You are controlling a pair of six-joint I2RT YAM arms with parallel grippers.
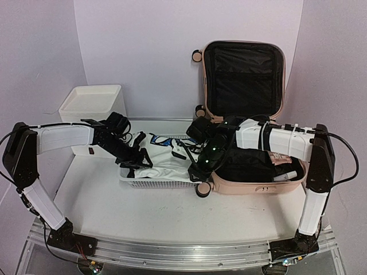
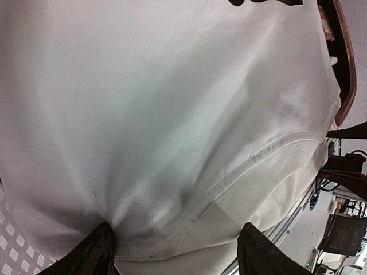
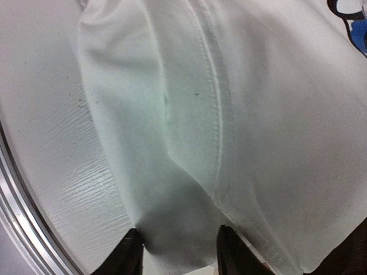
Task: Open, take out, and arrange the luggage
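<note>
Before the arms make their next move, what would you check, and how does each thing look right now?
1. Luggage lid open: ok.
2. White shirt lying over the mesh basket: ok.
3. Left fingers apart, shirt cloth between them: ok.
4. Right fingers gripping the cloth firmly: cannot tell.
5. Luggage emptied: not ok, a black bundle lies inside.

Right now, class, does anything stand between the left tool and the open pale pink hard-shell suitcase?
Yes. The white cloth garment, lying in the white mesh basket, spreads between the left tool and the pale pink suitcase; the right tool also sits over the basket's suitcase-side end.
</note>
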